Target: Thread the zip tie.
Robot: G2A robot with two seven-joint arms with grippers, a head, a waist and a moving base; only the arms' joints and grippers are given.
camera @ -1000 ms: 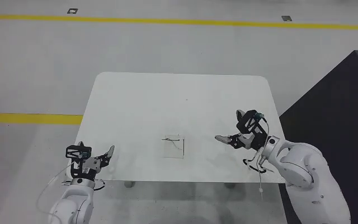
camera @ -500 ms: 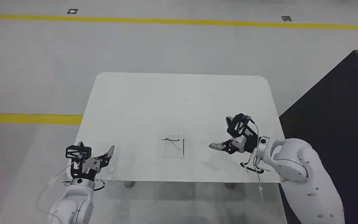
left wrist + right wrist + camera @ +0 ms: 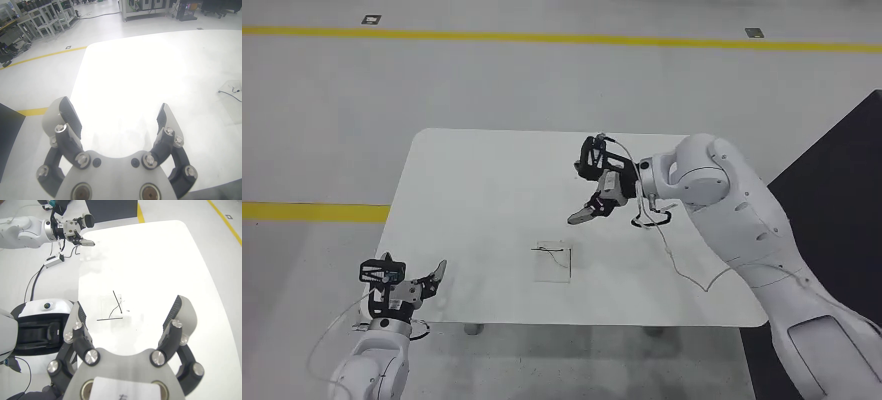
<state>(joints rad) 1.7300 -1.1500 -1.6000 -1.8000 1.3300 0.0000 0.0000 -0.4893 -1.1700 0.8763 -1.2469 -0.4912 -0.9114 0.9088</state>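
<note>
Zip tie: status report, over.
Left pincer open at near table edge. Right pincer open, raised over table. Zip ties loose on clear sheet, untouched, unthreaded.

Smooth white rounded shells cover the right arm and left arm. The left pincer and right pincer share pale grey fingers, black ribbed pads and silver screws. A thin cable loops off the right wrist.

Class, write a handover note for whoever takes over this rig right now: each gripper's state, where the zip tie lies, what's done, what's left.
Left gripper: open, empty, at the table's near left edge.
Right gripper: open, empty, above the table beyond the clear sheet.
Zip tie strips: lying across that sheet, untouched.
Done: nothing threaded. Left: pick up, thread.
</note>
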